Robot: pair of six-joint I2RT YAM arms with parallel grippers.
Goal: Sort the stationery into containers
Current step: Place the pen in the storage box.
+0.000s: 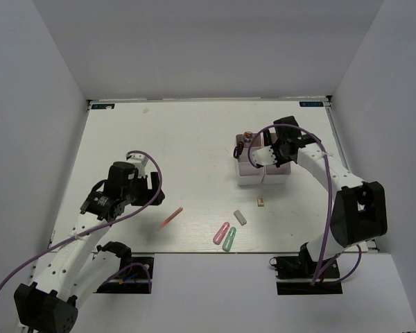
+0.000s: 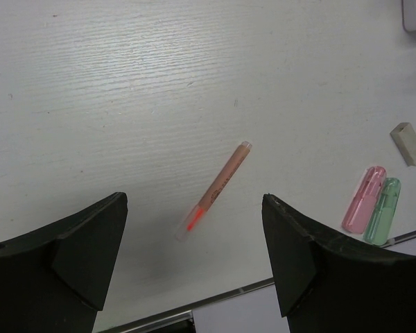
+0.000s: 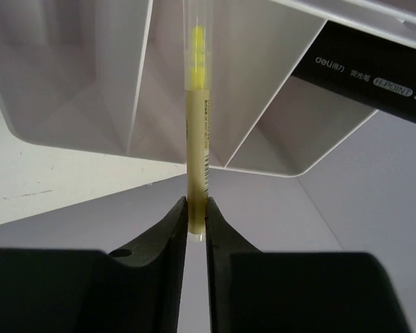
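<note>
My right gripper (image 3: 196, 208) is shut on a thin pale yellow pen (image 3: 197, 139) and holds it pointing into the white divided containers (image 3: 76, 104); in the top view it (image 1: 274, 154) hovers over the containers (image 1: 253, 177). A black highlighter (image 3: 374, 76) lies in a compartment at the right. My left gripper (image 2: 194, 243) is open and empty above a thin pink pen (image 2: 218, 186) on the table; the pen also shows in the top view (image 1: 170, 218). Pink (image 1: 221, 232) and green (image 1: 229, 238) capsule highlighters and a grey (image 1: 240, 217) eraser lie near the front edge.
A small pale clip (image 1: 261, 202) lies in front of the containers. The left wrist view shows the pink (image 2: 364, 198) and green (image 2: 383, 210) highlighters, the grey eraser (image 2: 408, 143) and the table's front edge (image 2: 229, 291). White walls enclose the table.
</note>
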